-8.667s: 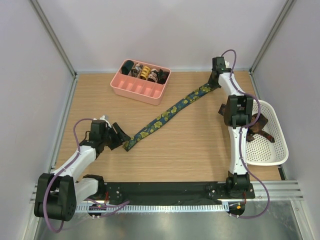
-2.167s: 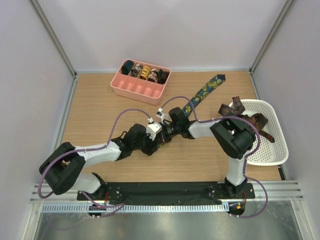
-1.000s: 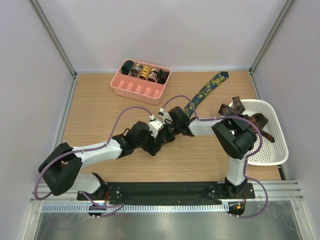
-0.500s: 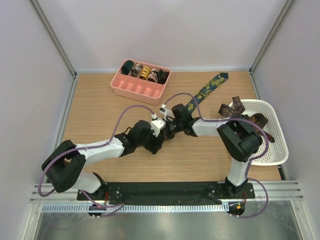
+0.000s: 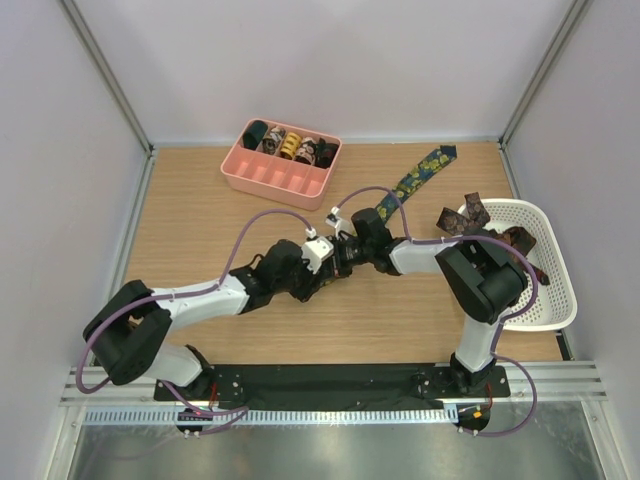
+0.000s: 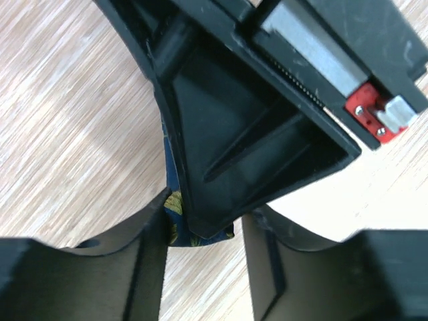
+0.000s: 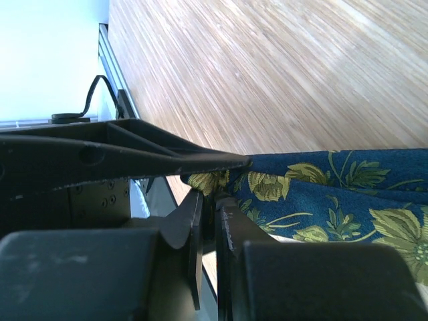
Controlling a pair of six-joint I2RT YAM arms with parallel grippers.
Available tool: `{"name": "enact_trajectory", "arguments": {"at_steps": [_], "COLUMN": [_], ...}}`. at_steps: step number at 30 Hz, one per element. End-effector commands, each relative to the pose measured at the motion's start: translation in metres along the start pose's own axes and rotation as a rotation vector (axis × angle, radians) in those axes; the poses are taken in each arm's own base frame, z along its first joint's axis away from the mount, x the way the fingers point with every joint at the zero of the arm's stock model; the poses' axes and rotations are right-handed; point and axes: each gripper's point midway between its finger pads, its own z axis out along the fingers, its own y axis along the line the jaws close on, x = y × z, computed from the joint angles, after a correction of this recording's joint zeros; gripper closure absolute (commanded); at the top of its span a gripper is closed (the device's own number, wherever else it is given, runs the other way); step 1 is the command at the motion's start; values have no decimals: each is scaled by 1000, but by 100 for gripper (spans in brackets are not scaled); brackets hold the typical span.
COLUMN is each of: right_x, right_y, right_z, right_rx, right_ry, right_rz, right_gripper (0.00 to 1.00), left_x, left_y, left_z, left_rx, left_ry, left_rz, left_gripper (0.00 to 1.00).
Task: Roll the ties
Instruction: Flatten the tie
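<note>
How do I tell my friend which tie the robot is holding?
On the wooden table, find the right claw in the middle. The tie it pinches stretches toward the far right corner. It alone is dark blue with yellow-green flowers, not coiled in the pink tray or draped on the white basket.

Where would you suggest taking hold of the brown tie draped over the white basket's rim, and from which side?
Probably the brown tie by the end poking out past the basket rim, coming from above on the outer side: that end stands clear of the basket wall.
</note>
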Motion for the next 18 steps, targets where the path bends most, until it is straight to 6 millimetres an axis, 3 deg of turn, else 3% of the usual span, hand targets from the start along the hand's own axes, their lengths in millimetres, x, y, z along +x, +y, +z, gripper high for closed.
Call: {"name": "enact_trajectory", "arguments": {"at_steps": [1, 5, 8, 15, 16, 17, 18], "right_x": [-11, -11, -12, -12, -11, -11, -10], "right_y": [9, -7, -13, -14, -14, -14, -13], "right_z": [-5, -5, -3, -5, -6, -6, -6], "right_rx": [-24, 52, 82, 102, 101, 98, 96], "right_ry": [-49, -45, -39, -31, -28, -26, -23], "right_rz": [-45, -39, -42, -52, -54, -54, -53], "right_gripper": [96, 84, 80, 63, 64, 75, 80], "left_x": [-11, -5, -1, 13, 13, 13, 14], "left_y": [-1, -1, -4, -9, -10, -11, -12], "left_z": [2, 0, -1, 4, 6, 7, 8], "left_rx": [10, 6, 19, 45, 48, 52, 57], "left_ry": [-38, 12, 34, 97, 104, 109, 112], "left_rz": [24, 9, -6, -8, -3, -3, 1], "left_gripper": [57, 60, 60, 60, 61, 61, 61]}}
